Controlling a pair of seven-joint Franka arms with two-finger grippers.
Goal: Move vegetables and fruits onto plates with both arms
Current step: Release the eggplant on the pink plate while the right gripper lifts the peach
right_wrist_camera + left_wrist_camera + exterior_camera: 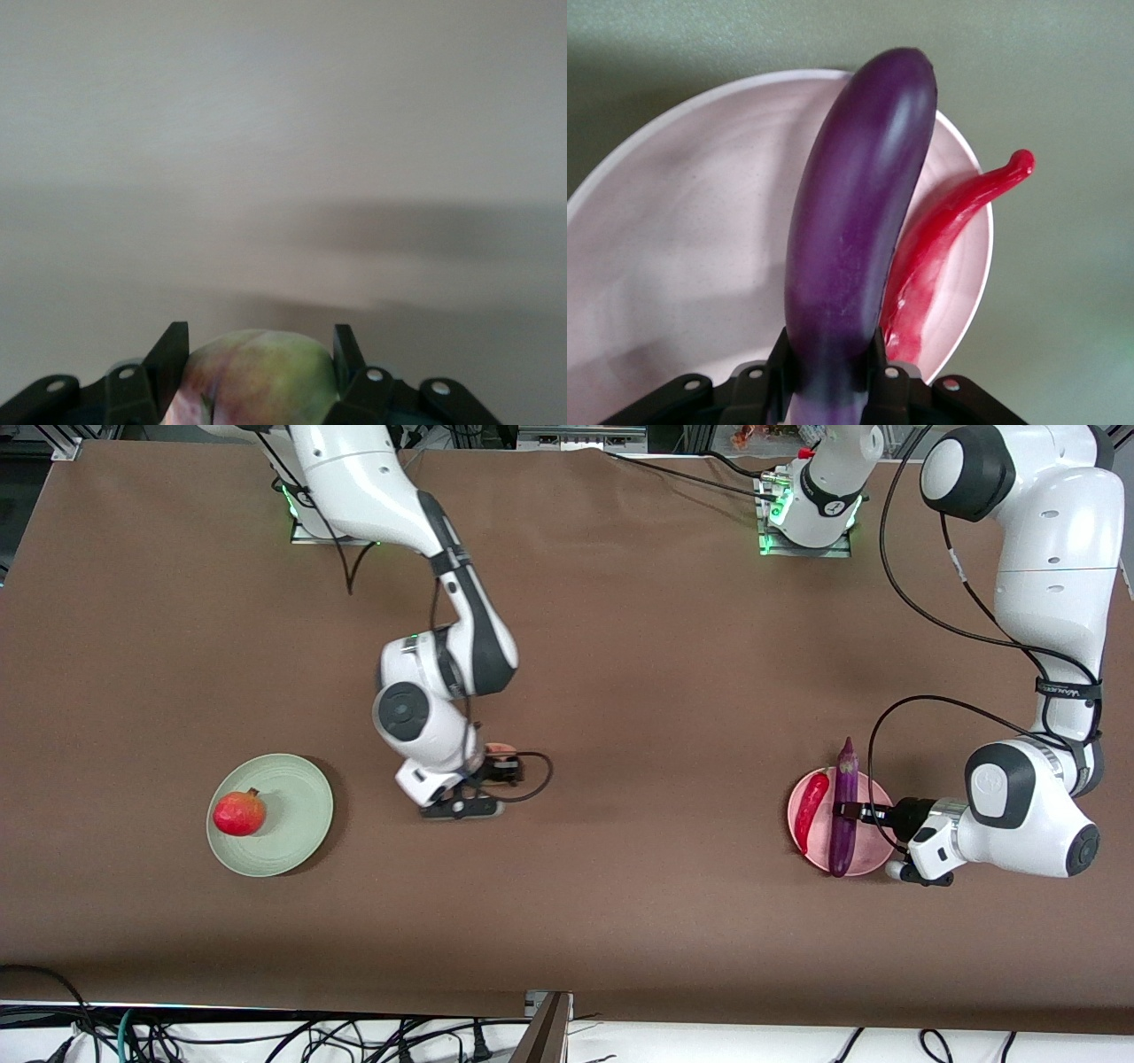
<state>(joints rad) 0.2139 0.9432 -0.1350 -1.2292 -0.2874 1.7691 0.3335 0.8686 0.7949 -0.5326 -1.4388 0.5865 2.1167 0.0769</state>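
My left gripper (848, 811) is shut on the purple eggplant (842, 849), which lies across the pale pink plate (868, 843) toward the left arm's end. In the left wrist view my left gripper (830, 343) has both fingers pressed on the eggplant (859, 195), next to the red chili (939, 248) on the plate (682, 239). The chili (811, 810) lies beside the eggplant. My right gripper (494, 763) is low over the table's middle, shut on the peach (502, 748). The right wrist view shows my right gripper (257, 341) round the peach (257, 381). The pomegranate (239, 813) sits on the pale green plate (297, 810).
The brown table (638, 646) spreads wide between the two plates. The arm bases stand along its edge farthest from the front camera. Loose cables lie below the edge nearest that camera (266, 1036).
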